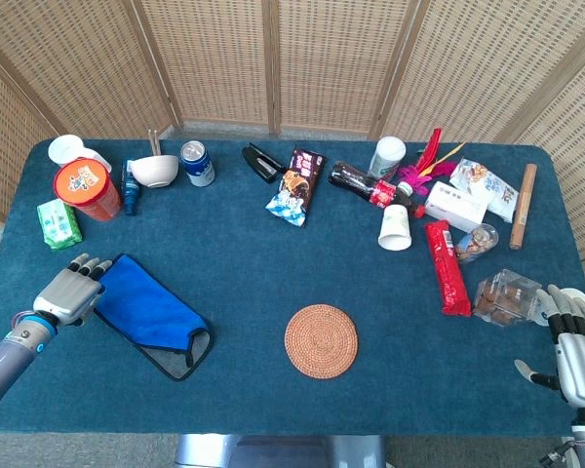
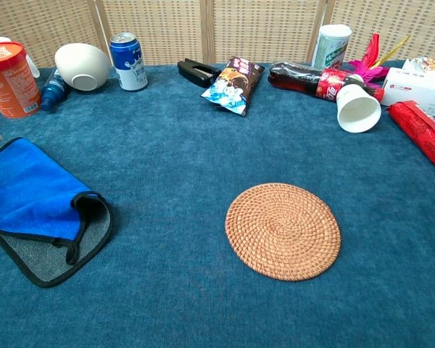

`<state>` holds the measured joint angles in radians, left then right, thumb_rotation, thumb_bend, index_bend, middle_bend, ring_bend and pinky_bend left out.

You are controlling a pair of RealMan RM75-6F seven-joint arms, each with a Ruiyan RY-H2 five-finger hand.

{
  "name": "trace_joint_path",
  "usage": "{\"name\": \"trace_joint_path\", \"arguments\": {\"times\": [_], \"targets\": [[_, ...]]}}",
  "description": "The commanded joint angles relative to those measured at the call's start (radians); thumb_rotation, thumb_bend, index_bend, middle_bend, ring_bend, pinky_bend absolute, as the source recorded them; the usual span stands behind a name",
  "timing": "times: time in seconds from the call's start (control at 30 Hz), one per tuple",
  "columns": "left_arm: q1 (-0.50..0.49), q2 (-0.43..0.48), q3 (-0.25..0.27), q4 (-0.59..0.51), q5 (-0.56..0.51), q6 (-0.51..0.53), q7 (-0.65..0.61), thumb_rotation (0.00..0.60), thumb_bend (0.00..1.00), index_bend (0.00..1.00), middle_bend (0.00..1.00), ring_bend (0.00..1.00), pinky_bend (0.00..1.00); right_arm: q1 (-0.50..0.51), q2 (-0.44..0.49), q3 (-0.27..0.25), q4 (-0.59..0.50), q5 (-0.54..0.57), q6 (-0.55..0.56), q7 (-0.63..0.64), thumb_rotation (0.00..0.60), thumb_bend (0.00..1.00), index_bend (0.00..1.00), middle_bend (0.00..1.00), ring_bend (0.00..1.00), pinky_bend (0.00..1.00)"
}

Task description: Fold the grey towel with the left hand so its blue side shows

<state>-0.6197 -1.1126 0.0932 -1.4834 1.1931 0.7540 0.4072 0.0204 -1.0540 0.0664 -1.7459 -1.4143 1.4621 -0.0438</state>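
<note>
The towel lies at the front left of the table, folded over so its blue side [image 1: 141,306] faces up, with a strip of the grey side [image 1: 178,357] showing at its near end. The chest view shows the same blue fold [image 2: 27,191] over the grey strip [image 2: 49,258]. My left hand [image 1: 66,294] lies flat beside the towel's left edge with its fingers stretched out, holding nothing; I cannot tell whether it touches the cloth. My right hand [image 1: 575,343] hovers over the table's front right corner, fingers apart and empty.
A round woven coaster [image 1: 321,340] lies mid-front. Along the back left stand an orange tub [image 1: 86,187], a green packet [image 1: 58,223], a white bowl [image 1: 154,170] and a blue can [image 1: 197,163]. Snack bags, a bottle, a tipped paper cup [image 1: 395,227] and boxes crowd the right.
</note>
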Motion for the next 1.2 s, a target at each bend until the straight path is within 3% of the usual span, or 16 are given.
{"name": "trace_joint_path", "arguments": {"times": [0.03,0.4,0.6,0.9,1.07,1.2], "targets": [[0.003,0.001,0.006,-0.007,-0.011,0.002,0.015,0.6,0.55,0.58,0.0,0.0,0.0,0.001,-0.001,-0.001,0.0,-0.001,-0.001,-0.002,0.6,0.0,0.0,0.0,0.0,0.0],[0.016,-0.003,0.03,-0.006,-0.027,-0.001,0.051,0.6,0.55,0.59,0.0,0.0,0.0,-0.001,0.001,-0.002,-0.004,-0.003,0.003,-0.001,0.6,0.0,0.0,0.0,0.0,0.0],[0.019,-0.004,0.016,-0.022,-0.022,0.021,0.039,0.6,0.55,0.53,0.0,0.0,0.0,-0.002,0.002,-0.003,-0.006,-0.007,0.006,0.001,0.6,0.0,0.0,0.0,0.0,0.0],[0.048,0.002,-0.005,-0.046,0.195,0.146,-0.169,0.6,0.55,0.52,0.0,0.0,0.0,-0.002,0.006,-0.002,-0.007,-0.007,0.006,0.01,0.6,0.0,0.0,0.0,0.0,0.0],[0.054,-0.01,0.013,-0.036,0.346,0.218,-0.271,0.6,0.55,0.51,0.0,0.0,0.0,-0.001,0.007,-0.003,-0.008,-0.008,0.004,0.013,0.6,0.0,0.0,0.0,0.0,0.0],[0.048,-0.031,0.021,-0.032,0.405,0.239,-0.296,0.6,0.55,0.5,0.0,0.0,0.0,-0.002,0.009,-0.003,-0.008,-0.008,0.005,0.017,0.6,0.0,0.0,0.0,0.0,0.0]]}}
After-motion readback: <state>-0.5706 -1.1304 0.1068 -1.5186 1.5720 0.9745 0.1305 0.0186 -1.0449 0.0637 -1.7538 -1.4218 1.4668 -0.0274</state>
